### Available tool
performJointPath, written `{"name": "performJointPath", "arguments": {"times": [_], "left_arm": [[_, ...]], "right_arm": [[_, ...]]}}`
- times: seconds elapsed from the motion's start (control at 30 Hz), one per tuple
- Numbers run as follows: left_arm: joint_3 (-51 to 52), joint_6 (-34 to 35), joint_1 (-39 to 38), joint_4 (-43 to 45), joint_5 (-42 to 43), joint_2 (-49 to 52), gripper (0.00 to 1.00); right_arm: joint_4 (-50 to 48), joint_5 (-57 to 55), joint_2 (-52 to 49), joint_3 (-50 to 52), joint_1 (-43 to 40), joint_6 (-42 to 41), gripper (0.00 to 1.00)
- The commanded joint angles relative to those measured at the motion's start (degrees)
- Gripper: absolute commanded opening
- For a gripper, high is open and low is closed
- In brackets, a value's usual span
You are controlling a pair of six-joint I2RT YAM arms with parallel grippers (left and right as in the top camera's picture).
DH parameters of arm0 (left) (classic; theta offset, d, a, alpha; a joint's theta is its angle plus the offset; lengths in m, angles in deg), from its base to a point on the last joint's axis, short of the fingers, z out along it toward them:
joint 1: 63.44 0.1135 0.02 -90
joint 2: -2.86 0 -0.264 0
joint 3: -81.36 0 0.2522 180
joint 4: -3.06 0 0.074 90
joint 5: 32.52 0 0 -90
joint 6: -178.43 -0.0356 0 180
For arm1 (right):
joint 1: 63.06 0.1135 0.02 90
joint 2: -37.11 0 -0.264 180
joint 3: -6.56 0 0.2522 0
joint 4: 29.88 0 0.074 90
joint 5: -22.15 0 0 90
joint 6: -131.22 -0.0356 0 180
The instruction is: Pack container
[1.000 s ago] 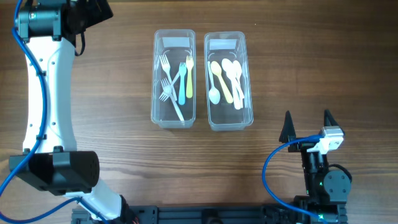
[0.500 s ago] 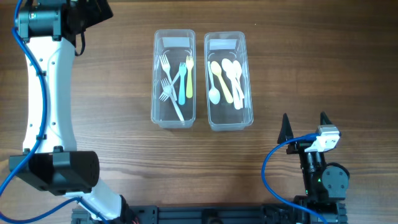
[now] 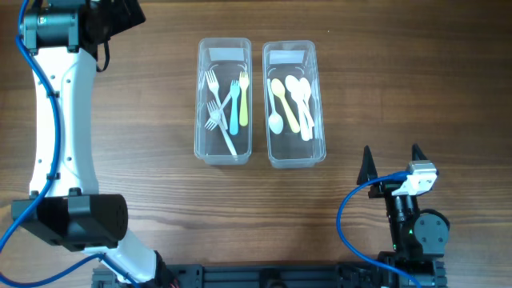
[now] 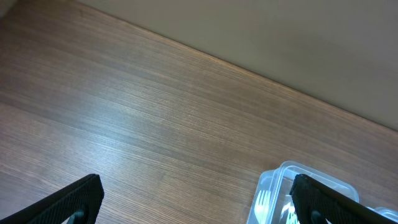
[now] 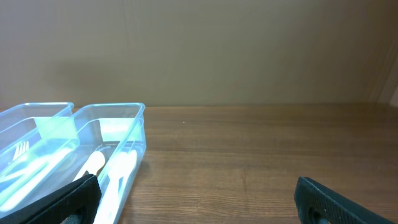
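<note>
Two clear plastic containers stand side by side at the table's middle. The left container (image 3: 224, 101) holds several plastic forks (image 3: 226, 106). The right container (image 3: 294, 104) holds several plastic spoons (image 3: 292, 102). My right gripper (image 3: 393, 162) is open and empty near the front right, below and right of the spoon container; its wrist view shows both containers at the left (image 5: 93, 146). My left arm reaches to the far left back corner; its gripper (image 4: 199, 198) is open and empty, with the fork container's corner (image 4: 273, 190) at its lower right.
Bare wooden table surrounds the containers. The left arm's white link (image 3: 60, 112) runs along the table's left side. A blue cable (image 3: 352, 216) loops by the right arm's base.
My right gripper shifted slightly toward the containers between one second ago and half a second ago. Nothing has moved since.
</note>
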Motion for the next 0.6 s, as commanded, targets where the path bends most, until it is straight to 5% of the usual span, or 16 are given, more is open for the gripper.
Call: {"name": "performJointPath", "arguments": {"times": [0.0, 0.27, 0.57], "left_arm": [[0.2, -0.1, 0.2, 0.1, -0.7, 0.3, 1.0], [0.2, -0.4, 0.4, -0.4, -3.4, -1.7, 1.0], [0.9, -3.0, 0.4, -2.0, -5.4, -24.5, 1.0]], "right_arm": [[-0.3, 0.7, -0.2, 0.0, -0.2, 0.3, 1.0], [-0.3, 0.7, -0.2, 0.0, -0.2, 0.3, 1.0], [-0.3, 0.7, -0.2, 0.0, -0.2, 0.3, 1.0]]}}
